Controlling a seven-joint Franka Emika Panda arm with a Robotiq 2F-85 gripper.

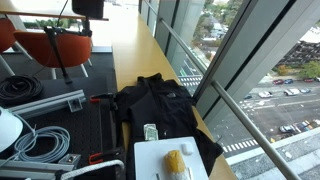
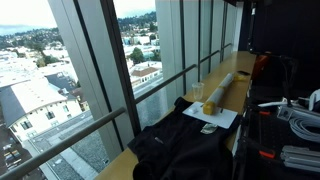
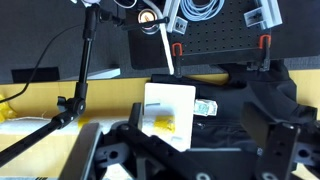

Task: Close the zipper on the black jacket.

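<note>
The gripper (image 3: pixel 182 150) is hovering, jaws spread wide and empty, over the black jacket (image 3: pixel 250 95) lying rumpled on the counter (image 1: pixel 130 50) against the white board (image 3: pixel 170 105); the approach step appears to be pending, calling for descent onto the zipper pull, which is not discernible here.

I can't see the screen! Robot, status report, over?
Claw open, empty, up high. Black jacket rumpled, not touched, zipper unclear. White board with a yellow thing on it sits at the jacket's edge.
</note>
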